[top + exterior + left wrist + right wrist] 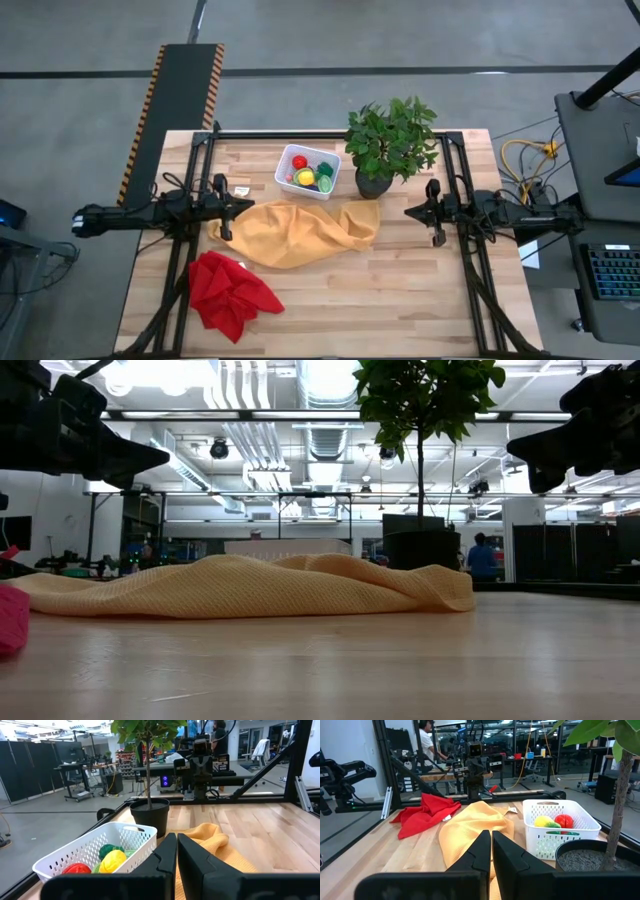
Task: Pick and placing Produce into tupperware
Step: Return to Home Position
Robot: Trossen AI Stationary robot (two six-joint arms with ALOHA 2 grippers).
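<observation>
The sorting looks done, so each arm should retreat level and slowly, clear of the yellow cloth (pixel 300 232) and the plant (pixel 392 140). The left arm (pixel 150 213) and right arm (pixel 500 212) sit at the bench (pixel 400 290) sides, both with jaws pressed together and empty. The white bin (pixel 290 155), far centre and left of the plant, holds the red, yellow and green produce (pixel 310 175).

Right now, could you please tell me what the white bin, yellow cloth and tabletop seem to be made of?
The white bin looks like glossy moulded plastic, its walls perforated with holes. The yellow cloth seems soft woven fabric, lying in folds. The tabletop looks like wood planks, grain showing.
</observation>
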